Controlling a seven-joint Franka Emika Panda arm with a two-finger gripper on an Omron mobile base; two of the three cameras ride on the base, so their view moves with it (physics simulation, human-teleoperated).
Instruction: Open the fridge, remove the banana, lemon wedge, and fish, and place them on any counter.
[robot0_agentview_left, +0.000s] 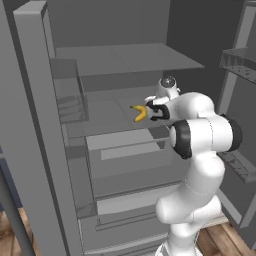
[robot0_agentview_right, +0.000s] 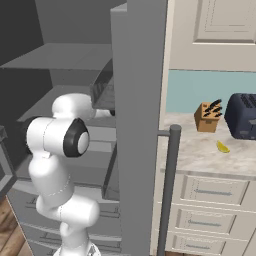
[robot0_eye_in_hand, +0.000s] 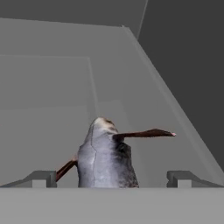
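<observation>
Kitchen, fridge (robot0_agentview_left: 35, 125) open: one of three items out.
Lemon wedge (robot0_agentview_right: 223, 147) lies on counter (robot0_agentview_right: 200, 155); banana (robot0_agentview_left: 140, 113) still on shelf; gripper (robot0_eye_in_hand: 111, 178) spread wide, empty, straddling fish (robot0_eye_in_hand: 105, 157).

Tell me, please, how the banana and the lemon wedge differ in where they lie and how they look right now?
The banana lies on a shelf inside the open fridge, close to the open gripper; the lemon wedge already lies on the counter, near the toaster. The banana is long and curved with darker tips; the lemon wedge is short and stubby. Both are yellow.
</observation>
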